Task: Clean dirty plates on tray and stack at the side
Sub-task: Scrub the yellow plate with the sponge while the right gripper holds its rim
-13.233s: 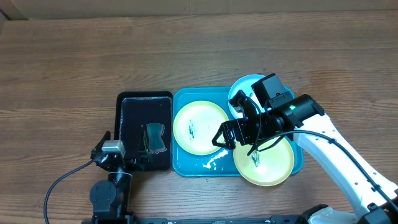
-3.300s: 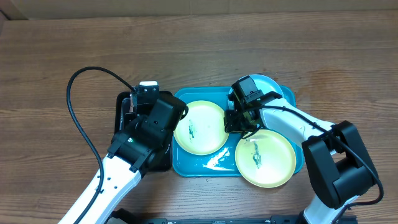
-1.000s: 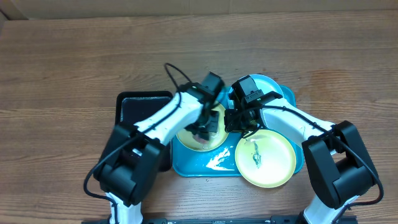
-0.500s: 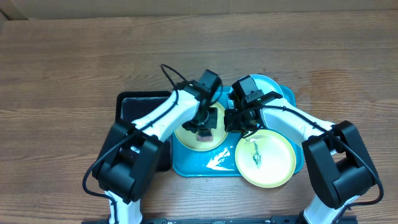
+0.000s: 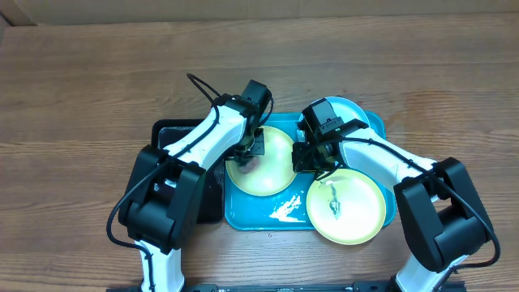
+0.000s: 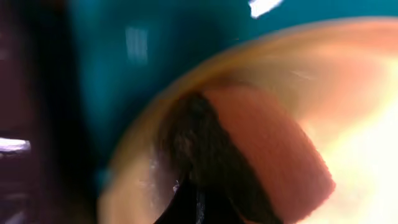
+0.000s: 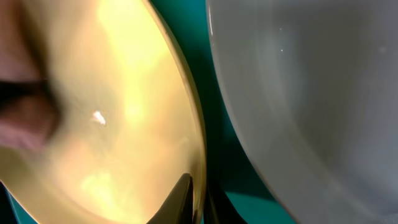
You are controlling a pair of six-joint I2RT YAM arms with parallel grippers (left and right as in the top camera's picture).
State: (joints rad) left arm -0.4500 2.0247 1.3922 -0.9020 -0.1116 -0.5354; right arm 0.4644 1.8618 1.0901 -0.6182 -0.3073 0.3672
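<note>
Plates (image 5: 276, 172) lay three on the tray (image 5: 243, 212). Left plate (image 7: 124, 81) sat under both grippers. Near plate (image 5: 357, 217), with a dark smear (image 5: 334, 207), overhung the tray's near rim. Cyan plate (image 5: 358, 109) lay at the far right corner, partly hidden by the right arm. Left arm crossed the black tray (image 5: 166, 134) just left of the tray. Wood table (image 5: 81, 81) showed far and to both sides. Left gripper (image 5: 250, 152) was clamped on a sponge (image 6: 267, 155) pressed to the left plate. Right gripper (image 5: 310, 160) was pinched on that plate's right rim, just beside the cyan plate.
</note>
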